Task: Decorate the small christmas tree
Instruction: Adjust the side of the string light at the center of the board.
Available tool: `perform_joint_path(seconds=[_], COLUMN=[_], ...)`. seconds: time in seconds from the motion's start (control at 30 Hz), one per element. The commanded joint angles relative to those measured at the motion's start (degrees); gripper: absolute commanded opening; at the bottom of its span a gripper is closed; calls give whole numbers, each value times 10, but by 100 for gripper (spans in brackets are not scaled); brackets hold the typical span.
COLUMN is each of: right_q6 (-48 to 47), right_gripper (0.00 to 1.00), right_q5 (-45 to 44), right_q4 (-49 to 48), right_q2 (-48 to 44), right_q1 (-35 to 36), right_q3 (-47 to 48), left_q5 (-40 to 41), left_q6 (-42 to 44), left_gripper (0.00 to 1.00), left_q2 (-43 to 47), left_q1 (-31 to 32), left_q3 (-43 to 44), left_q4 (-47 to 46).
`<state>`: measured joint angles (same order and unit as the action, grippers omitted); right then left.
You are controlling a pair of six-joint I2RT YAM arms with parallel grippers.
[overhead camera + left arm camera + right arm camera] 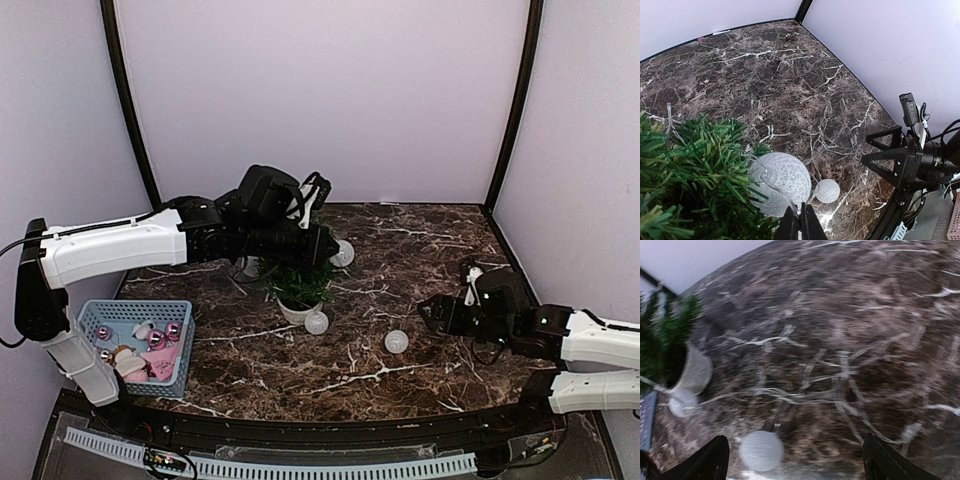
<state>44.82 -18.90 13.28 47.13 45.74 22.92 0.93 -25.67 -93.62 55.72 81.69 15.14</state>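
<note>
**Top view.** The small christmas tree [300, 280] stands upright in its white pot [296, 311], left of centre on the dark marble table [420, 250]. The left arm reaches over the tree from the left, and the left gripper [328, 245] hangs at the upper right of the branches. Four white balls are visible:
- The first ball [342, 253] sits at the tree's far right side, just beside the left gripper.
- The second ball [316, 322] lies against the pot on its near right.
- The third ball [396, 341] rests on the table between the tree and the right gripper [428, 308].
- The fourth ball is at the tree's left side, under the left gripper.

A blue basket [100, 312] at the near left corner holds pink ornaments [165, 333].

**Left wrist view.** The left fingers [810, 226] are clenched tip to tip. A thin clear strand [771, 181] runs across a white thread-wound ball toward the tips. Whether the tips actually pinch the strand cannot be told. That ball rests against the green needles.

**Right wrist view (blurred).** The right fingers [710, 460] are spread wide with nothing between them, low over the marble. One white ball lies on the table just ahead of the left-hand finger. The pot and tree show at the left edge, well apart from this gripper.
</note>
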Motion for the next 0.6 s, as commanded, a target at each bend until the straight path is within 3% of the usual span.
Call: perform_joint_path(seconds=[0.0,0.33,0.57], right_q6=[-132,-249,-316], right_gripper=[94,89,85], right_q5=[209,140,182], right_q4=[-259,-276,-347], right_q2=[38,276,393], right_q1=[-2,-3,-3], right_q3=[-13,80,114], left_q5=[-7,-8,-8], left_q6=[7,3,6], left_gripper=[0,0,0], left_q2=[30,49,45], left_q1=[-2,-2,-2], left_q3=[-6,-9,-4], left_q4=[8,1,12])
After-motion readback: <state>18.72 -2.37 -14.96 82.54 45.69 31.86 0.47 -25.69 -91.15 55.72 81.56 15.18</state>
